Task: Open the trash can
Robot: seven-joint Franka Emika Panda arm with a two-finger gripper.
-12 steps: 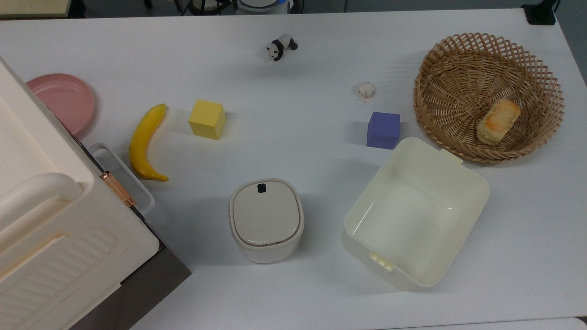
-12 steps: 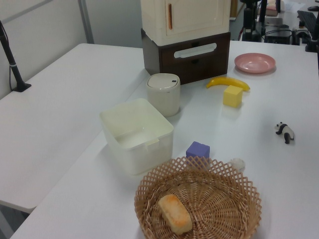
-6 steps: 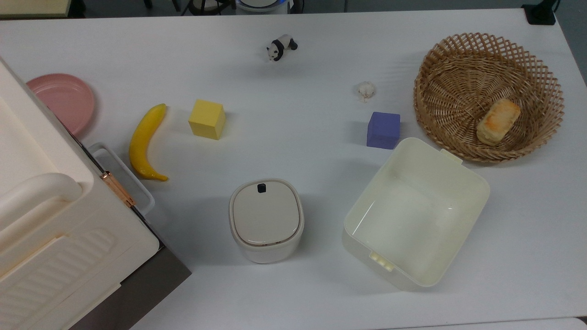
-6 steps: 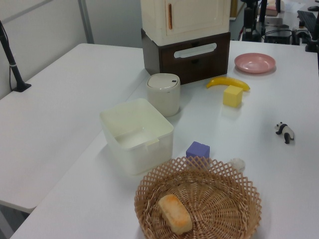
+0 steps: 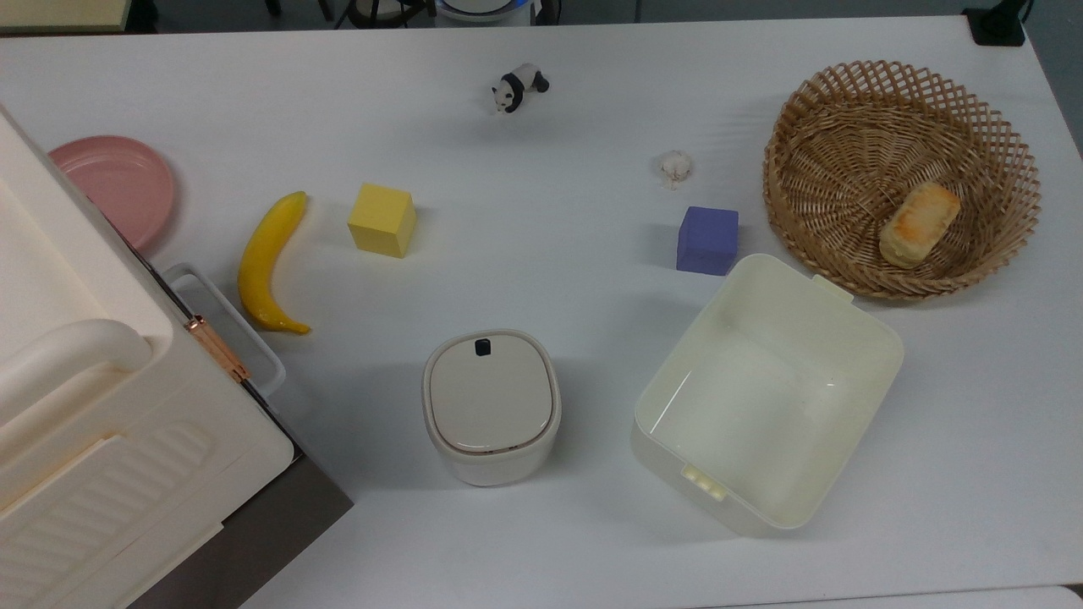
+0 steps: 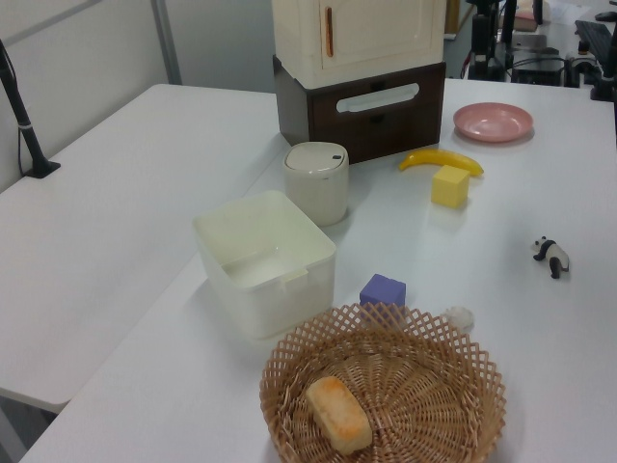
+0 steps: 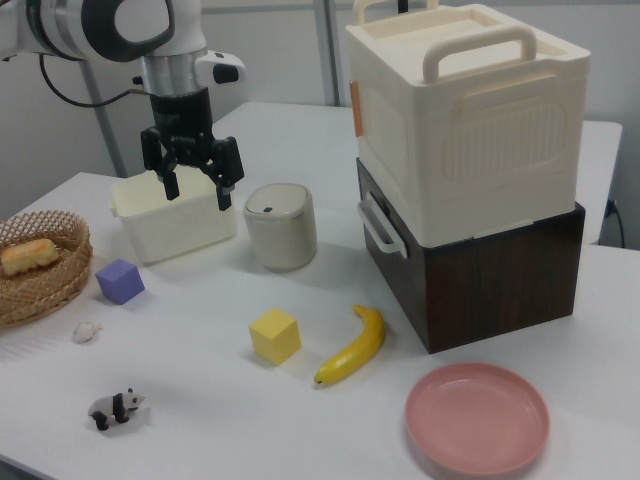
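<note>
The small cream-white rounded-square plastic trash can (image 5: 491, 408) stands on the white desk (image 5: 550, 135) with its beige flip lid (image 5: 491, 393) shut flat and its small black button (image 5: 483, 346) showing at the rim. In the top view it sits between the big cream ribbed box with a handle (image 5: 93, 406) on the top view's left and the lidless cream rectangular tub (image 5: 766, 393) on the top view's right, apart from both. In the right view the black two-finger gripper (image 7: 191, 170) hangs in the air above the desk, in front of the tub and just to the right view's left of the trash can, its fingers (image 7: 223, 178) spread apart and holding nothing. Opening has not begun, and the likely way in is a press on that button. The risk lies in how small the target is: a descent slightly off line would land on the lid panel or the rim and push the lid down rather than release it. With the fingers splayed, one tip could straddle the button or catch the tub wall nearby. The can looks light and stands free, so a slanted push could slide or tip it toward the yellow banana (image 5: 266, 262) and yellow cube (image 5: 382, 220).
</note>
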